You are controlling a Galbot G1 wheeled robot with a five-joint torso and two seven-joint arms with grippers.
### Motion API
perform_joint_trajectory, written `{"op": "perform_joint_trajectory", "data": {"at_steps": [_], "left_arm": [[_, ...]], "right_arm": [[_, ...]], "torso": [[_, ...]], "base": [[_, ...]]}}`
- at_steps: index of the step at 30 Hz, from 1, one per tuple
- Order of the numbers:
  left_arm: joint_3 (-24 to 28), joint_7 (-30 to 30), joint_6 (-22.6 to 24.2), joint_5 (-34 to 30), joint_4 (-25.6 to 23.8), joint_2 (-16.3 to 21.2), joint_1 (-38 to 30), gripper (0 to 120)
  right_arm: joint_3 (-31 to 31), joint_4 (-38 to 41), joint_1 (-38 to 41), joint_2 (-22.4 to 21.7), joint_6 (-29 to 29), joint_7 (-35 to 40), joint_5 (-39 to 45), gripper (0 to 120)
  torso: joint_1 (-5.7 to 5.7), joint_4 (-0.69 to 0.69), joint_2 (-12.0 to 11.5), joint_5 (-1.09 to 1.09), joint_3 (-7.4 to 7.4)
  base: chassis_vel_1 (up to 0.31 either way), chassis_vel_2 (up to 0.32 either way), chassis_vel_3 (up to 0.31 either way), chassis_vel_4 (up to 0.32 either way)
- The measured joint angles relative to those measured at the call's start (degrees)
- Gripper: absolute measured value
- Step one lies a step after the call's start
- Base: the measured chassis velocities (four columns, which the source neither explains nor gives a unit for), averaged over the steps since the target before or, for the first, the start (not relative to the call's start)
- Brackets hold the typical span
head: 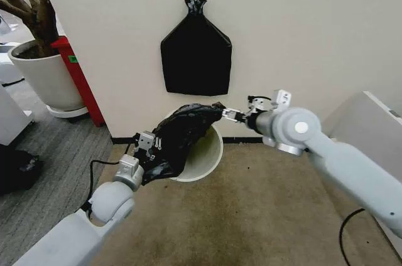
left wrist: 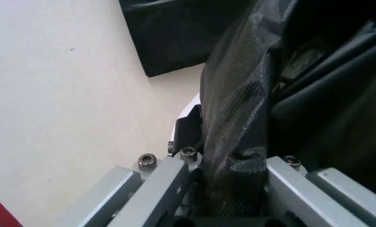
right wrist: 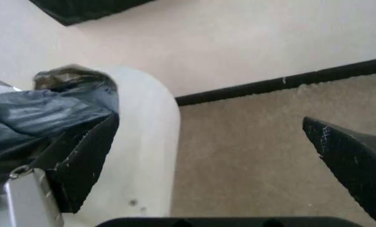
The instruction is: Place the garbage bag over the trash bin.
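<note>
The cream-white trash bin stands on the carpet against the wall. The glossy black garbage bag is draped across its left and back rim. My left gripper is at the bin's left side, shut on a bunched fold of the bag, which runs between its fingers. My right gripper is at the bin's back right rim, against the bag's upper corner. Its fingers stand wide open, with the bag's edge lying over the bin rim beside one of them.
A flat black bundle with a knotted neck hangs on the wall above the bin. A large white plant pot and a red stand are at the far left. White furniture is at the right, a cable on the carpet.
</note>
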Motion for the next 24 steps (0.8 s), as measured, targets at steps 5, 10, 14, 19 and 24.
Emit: {"op": "perform_joint_trajectory", "data": {"at_steps": [5,10,14,19,24], "left_arm": [[-0.23,0.35,-0.45,-1.32,-0.72,0.26,0.87,1],[-0.33,0.35,-0.52,-2.75,-1.39,0.27,1.85,1],[-0.33,-0.07,-0.42,-3.00,-1.26,0.17,2.07,1],[-0.26,-1.14,0.48,-3.80,-0.91,0.00,1.89,1],[0.29,-1.62,1.02,-4.15,-0.86,-0.06,1.41,1]], "right_arm": [[-0.06,-1.39,-1.36,-1.60,-1.21,-4.67,-1.54,100],[0.22,-1.79,-3.85,-3.69,-1.43,-12.04,-4.76,100],[2.95,1.38,-4.12,-3.89,0.30,-8.45,-1.32,100],[7.18,5.95,-4.15,-3.35,4.69,-2.26,7.38,100],[7.72,10.06,-4.62,-0.61,10.57,1.69,14.93,100]], "torso": [[0.00,0.01,0.00,0.01,0.00],[0.00,-0.02,0.00,0.02,0.00],[0.00,0.01,0.00,0.00,0.00],[0.00,0.00,0.00,0.01,0.00],[0.00,0.00,0.00,0.00,0.00]], "base": [[0.000,0.000,0.000,0.000],[0.000,0.000,0.000,0.000],[0.000,0.000,0.000,0.000],[0.000,0.000,0.000,0.000],[0.000,0.000,0.000,0.000]]}}
